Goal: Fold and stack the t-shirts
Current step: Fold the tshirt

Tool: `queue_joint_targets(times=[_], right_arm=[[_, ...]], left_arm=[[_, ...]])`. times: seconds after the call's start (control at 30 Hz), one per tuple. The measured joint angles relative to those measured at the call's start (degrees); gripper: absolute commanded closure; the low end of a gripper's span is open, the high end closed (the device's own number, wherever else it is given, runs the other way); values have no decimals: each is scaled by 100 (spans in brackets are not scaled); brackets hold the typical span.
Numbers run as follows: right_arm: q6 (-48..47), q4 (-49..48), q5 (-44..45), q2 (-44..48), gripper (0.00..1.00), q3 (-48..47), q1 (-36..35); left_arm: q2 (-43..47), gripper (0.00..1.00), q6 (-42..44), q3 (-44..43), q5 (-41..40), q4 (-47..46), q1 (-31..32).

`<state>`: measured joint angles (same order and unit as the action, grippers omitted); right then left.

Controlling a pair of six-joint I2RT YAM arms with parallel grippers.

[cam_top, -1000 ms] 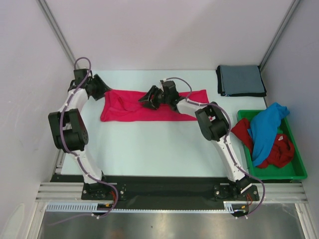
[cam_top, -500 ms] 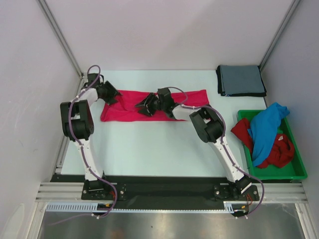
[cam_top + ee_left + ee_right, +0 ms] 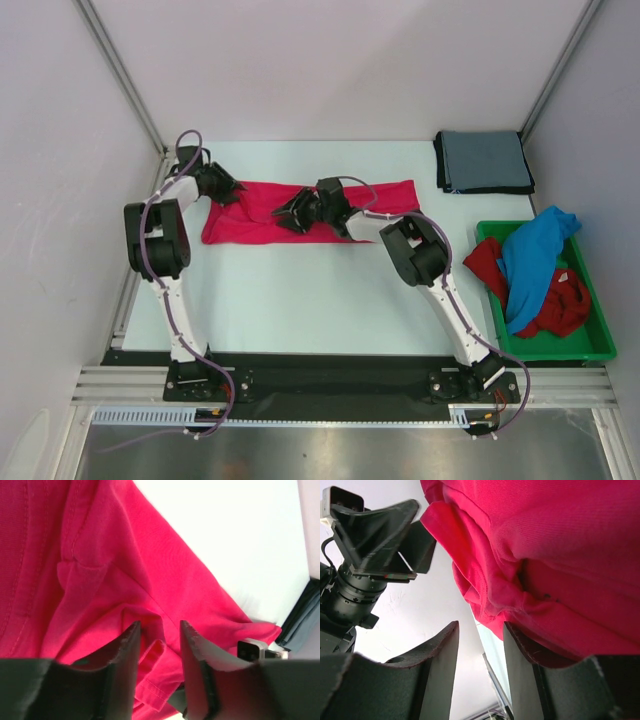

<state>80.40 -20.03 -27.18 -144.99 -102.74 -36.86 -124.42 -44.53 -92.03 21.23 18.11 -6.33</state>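
Note:
A bright pink-red t-shirt [image 3: 250, 215] lies folded into a long strip across the back of the table. My left gripper [image 3: 228, 190] is at the strip's left end. Its jaws [image 3: 159, 626] stand apart, with a loose hem fold [image 3: 155, 652] of the pink-red cloth between them, not pinched. My right gripper [image 3: 285, 212] rests low over the middle of the strip. It is open [image 3: 480, 626], with mostly white wall seen between the fingers and cloth bunched over the right finger [image 3: 530, 660]. A grey-blue t-shirt [image 3: 483, 160] sits folded at the back right.
A green tray [image 3: 590, 345] stands at the right edge. It holds a crumpled bright blue t-shirt [image 3: 535, 255] on top of a darker red one [image 3: 560, 305]. White walls close in the back and both sides. The left gripper [image 3: 380, 527] shows in the right wrist view.
The left arm has moved slightly right and down at the strip's left end. The right gripper has shifted slightly left. Both pairs of jaws have narrowed a little.

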Motion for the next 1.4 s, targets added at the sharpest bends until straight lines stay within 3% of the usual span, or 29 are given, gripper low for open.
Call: queue_joint_targets(times=[0.07, 0.23, 0.4, 0.77, 0.9, 1.17, 1.4], right_arm=[[2, 4, 39, 0, 54, 0, -15], [7, 9, 101, -24, 56, -7, -55], [63, 39, 153, -212, 65, -142, -81], [216, 94, 256, -439, 68, -538, -140], [251, 125, 280, -459, 89, -597, -144], [299, 66, 223, -459, 100, -612, -81], [455, -264, -42, -459, 100, -616, 229]], left_arm=[[-63, 77, -20, -44, 11, 0, 0], [-195, 90, -4, -122, 109, 2, 0], [-195, 94, 2, -131, 153, 0, 0], [-142, 95, 66, -131, 151, 2, 0], [-101, 98, 66, -131, 168, 0, 0], [55, 100, 103, -146, 326, -146, 0], [68, 100, 98, -398, 452, -323, -2]])
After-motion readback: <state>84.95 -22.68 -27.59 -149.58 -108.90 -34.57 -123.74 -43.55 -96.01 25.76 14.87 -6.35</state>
